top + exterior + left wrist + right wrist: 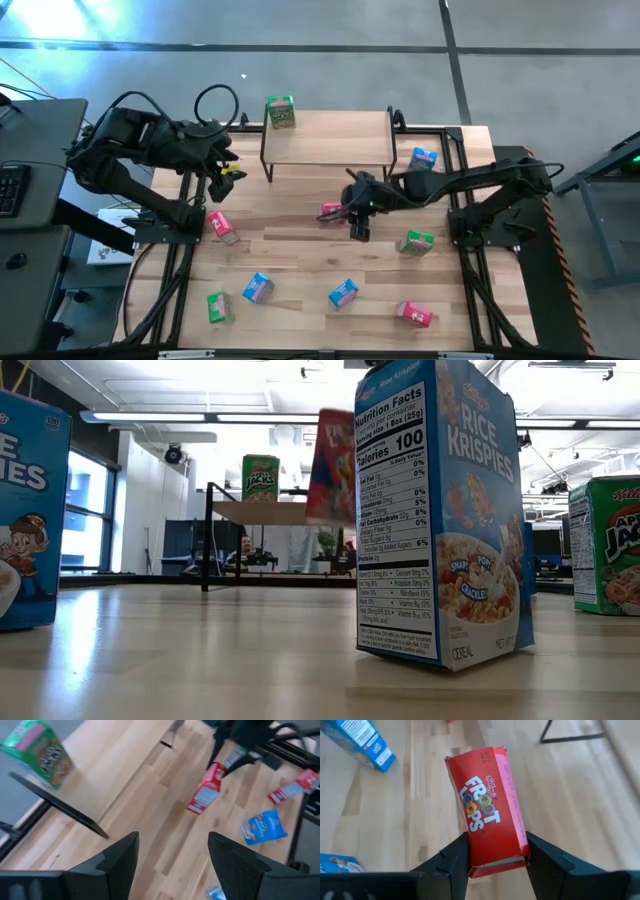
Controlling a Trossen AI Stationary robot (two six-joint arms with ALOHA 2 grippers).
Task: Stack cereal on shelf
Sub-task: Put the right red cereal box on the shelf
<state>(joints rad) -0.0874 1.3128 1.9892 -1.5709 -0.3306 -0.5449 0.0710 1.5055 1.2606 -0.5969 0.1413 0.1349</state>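
One box in hand: the right gripper (495,855) is clamped on a red Froot Loops box (487,810), lifted over mid-table, in front of the shelf (330,140).
Near edge: loose boxes lie along the table's front — a green box (219,307), two blue boxes (258,288), a red box (414,314).
Middle: the left gripper (172,855) hangs over the table's left side, fingers apart, nothing between them.
Far: one green Apple Jacks box (281,112) stands upright at the shelf's left end.
Step in hand: carrying the red box, by the look of it.
Next move: likely raise it above the plank, set it upright beside the green one.
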